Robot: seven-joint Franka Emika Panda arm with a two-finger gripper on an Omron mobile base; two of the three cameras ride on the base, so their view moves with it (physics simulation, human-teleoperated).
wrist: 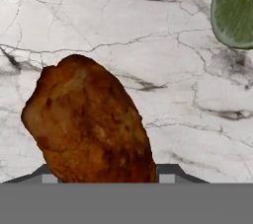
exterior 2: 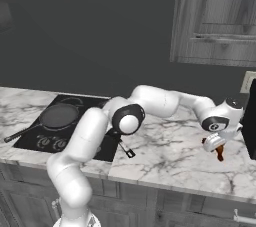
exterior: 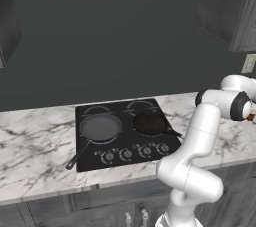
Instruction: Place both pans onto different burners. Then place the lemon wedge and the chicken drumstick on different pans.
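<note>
Both pans sit on separate burners of the cooktop [exterior: 125, 131]: the wide grey pan [exterior: 100, 127] at centre left, the black pan [exterior: 149, 123] beside it. The hand [exterior 2: 216, 147] at right holds the chicken drumstick [wrist: 89, 119] above the worktop [wrist: 148, 45] (apparently clamped). The lemon wedge [wrist: 236, 8] lies at upper right, unmoved; both foods remain.

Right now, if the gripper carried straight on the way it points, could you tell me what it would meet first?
Most likely the marble counter, which sits directly ahead of the gripper; the lemon wedge lies off to one side.
</note>
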